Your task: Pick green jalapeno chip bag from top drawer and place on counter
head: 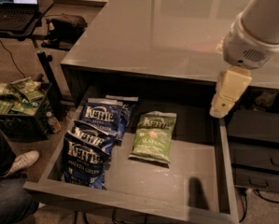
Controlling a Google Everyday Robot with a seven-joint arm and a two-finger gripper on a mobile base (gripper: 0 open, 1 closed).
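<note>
The green jalapeno chip bag (pixel 151 136) lies flat in the middle of the open top drawer (pixel 185 185), right of the dark blue Kettle bags (pixel 94 139). The counter (pixel 167 31) spreads above and behind the drawer. My gripper (pixel 224 101) hangs from the white arm at the right, over the drawer's right rear corner near the counter's front edge, well above and to the right of the green bag. It holds nothing.
Smaller dark drawers with handles (pixel 260 157) sit at the right. A crate of green bags (pixel 17 101) stands on the floor at left, by a person's leg and shoe (pixel 13 167). A laptop desk (pixel 15 8) is at the far left.
</note>
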